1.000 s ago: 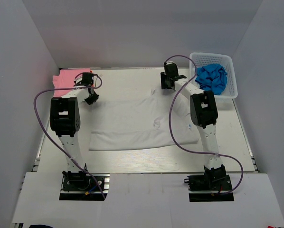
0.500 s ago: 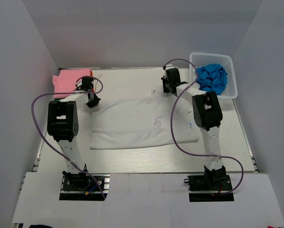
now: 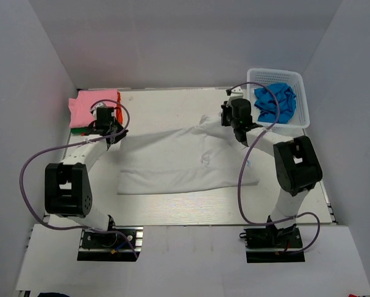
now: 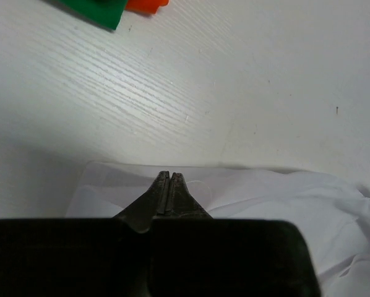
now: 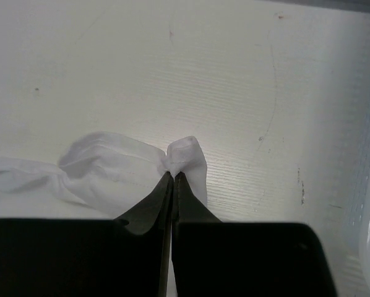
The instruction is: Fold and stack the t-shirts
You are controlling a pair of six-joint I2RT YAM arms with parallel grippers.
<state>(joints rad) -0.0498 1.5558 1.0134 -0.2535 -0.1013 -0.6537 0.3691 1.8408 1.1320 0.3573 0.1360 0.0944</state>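
Corners of white t-shirt (image 3: 185,164) sit pinched in left tool (image 4: 169,177) and right tool (image 5: 172,176).

A pale wood-grained table (image 3: 172,204) lies under my left claw (image 4: 171,174), with small dark specks (image 4: 337,110) on it ahead and to the right. Plain grey walls (image 3: 191,43) rise beyond and on both sides, softly, evenly lit
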